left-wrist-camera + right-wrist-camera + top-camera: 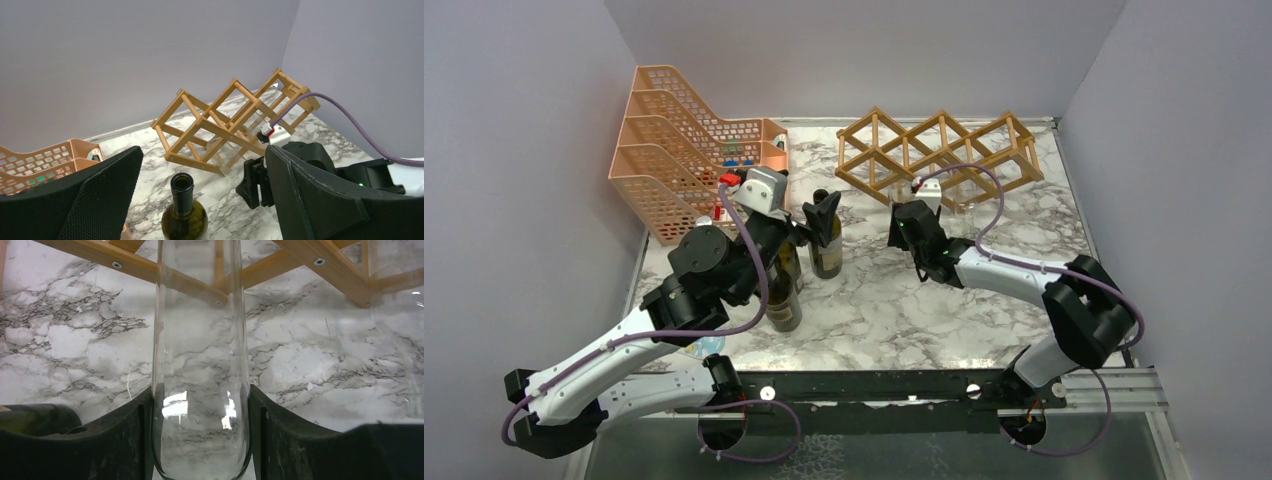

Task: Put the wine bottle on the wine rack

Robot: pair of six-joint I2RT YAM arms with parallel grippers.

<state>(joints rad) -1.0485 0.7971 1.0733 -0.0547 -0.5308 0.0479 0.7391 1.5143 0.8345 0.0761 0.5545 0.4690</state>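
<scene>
The orange mesh tray (669,150) stands at the far left of the marble table (874,310). Small coloured things sit in its lowest tier, too small to name. The left arm reaches in beside it and partly covers a second dark bottle (784,295), which stands upright; only its shoulder and lower body show. A pale round thing (707,346) peeks out beneath that arm, mostly hidden.

Just right of that bottle the wine bottle (827,255) stands upright on the marble, dark green with an open mouth, well short of the rack. From above, the left gripper (822,212) hides part of its neck. In the left wrist view its neck rises between the fingers (100,195), which stand wide apart and clear of the glass on both sides; the bottle's lower body is cut off by the frame.

Further right, the right gripper (200,405) has its two fingers pressed against either side of a clear glass vessel (200,340), a long tube-like shape with a rounded end nearest the camera. Its far end runs out of the frame, and from above the glass is nearly invisible, so whether it is a bottle cannot be told.

Behind it the wine rack (939,150) stands at the back of the table, with a second clear glass piece in one of its right cells. That glass piece (400,340) is cut off at the right edge of the right wrist view.
</scene>
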